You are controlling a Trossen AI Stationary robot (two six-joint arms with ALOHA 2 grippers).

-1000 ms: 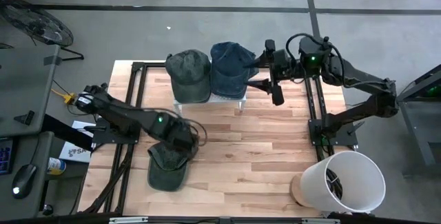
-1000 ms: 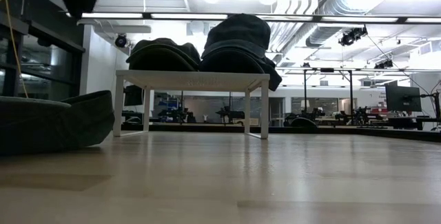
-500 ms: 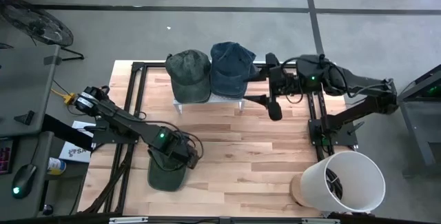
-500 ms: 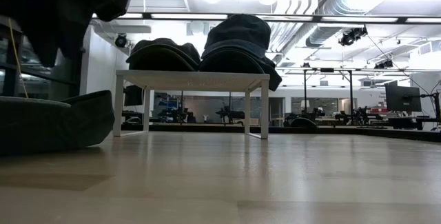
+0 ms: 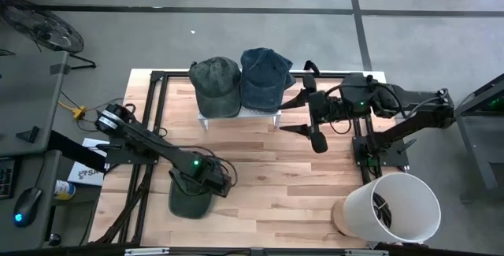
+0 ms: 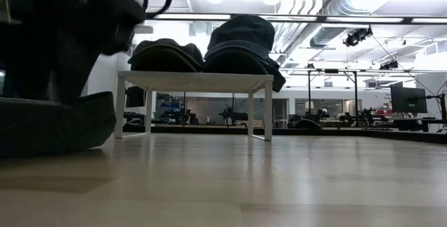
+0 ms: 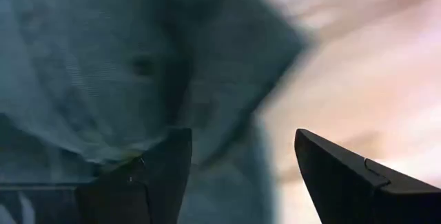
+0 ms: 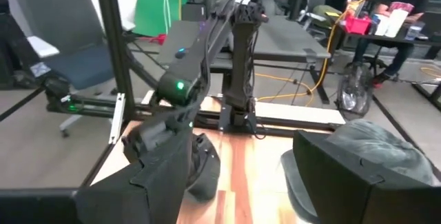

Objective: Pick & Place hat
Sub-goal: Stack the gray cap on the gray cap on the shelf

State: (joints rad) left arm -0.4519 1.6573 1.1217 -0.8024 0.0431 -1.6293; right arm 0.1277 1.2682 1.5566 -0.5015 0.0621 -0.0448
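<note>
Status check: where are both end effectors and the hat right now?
Left end effector open, low over the green hat on the table's near left. Right end effector open, hovering empty beside the white stand, which holds two more hats. Nothing in the way.

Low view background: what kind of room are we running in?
Probably an open lab or workshop: exposed ceiling ducts, long strip lights, and workstations with a monitor beyond the wooden table.

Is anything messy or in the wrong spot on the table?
Just one thing stands out: a green hat lies on the wooden table under the left pincer, while the other green hat and the blue hat sit on the little white stand.
</note>
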